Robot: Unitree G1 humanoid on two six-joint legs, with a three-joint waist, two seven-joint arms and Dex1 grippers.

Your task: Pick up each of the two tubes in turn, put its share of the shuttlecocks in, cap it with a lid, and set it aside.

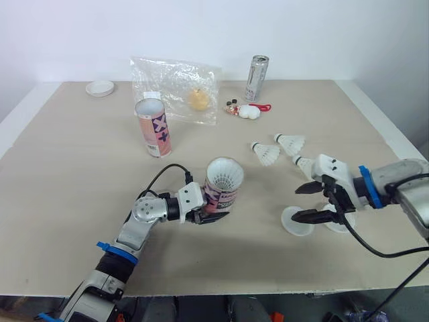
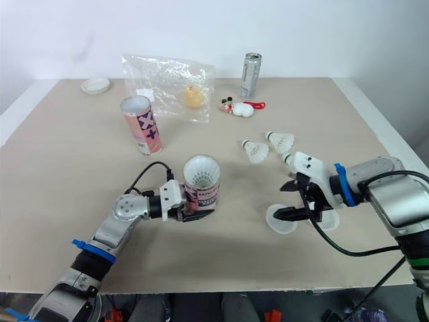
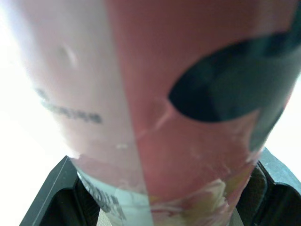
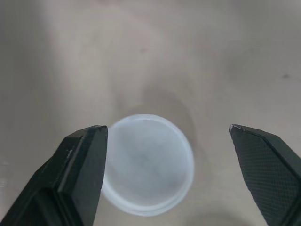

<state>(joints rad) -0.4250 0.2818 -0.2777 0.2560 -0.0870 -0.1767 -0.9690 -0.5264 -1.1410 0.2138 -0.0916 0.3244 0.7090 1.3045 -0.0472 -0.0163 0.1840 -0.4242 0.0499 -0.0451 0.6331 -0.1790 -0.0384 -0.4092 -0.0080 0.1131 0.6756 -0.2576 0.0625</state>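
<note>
My left gripper (image 1: 209,213) is shut on a pink tube (image 1: 221,188), held upright just above the table near the front, with white shuttlecock feathers showing in its mouth. In the left wrist view the tube (image 3: 155,103) sits between the jaws. A second pink tube (image 1: 153,127) stands open-topped at the back left. My right gripper (image 1: 297,203) is open just above a white lid (image 4: 146,165) lying flat on the table. Another lid (image 1: 339,227) lies partly hidden behind that gripper. Three loose shuttlecocks (image 1: 267,153) lie just beyond the right gripper.
At the back are a clear plastic bag (image 1: 175,86) holding a yellow object, a silver can (image 1: 256,78), a small white dish (image 1: 100,88) and a small toy on a red cord (image 1: 245,111). The table's front edge (image 1: 221,292) runs close below both arms.
</note>
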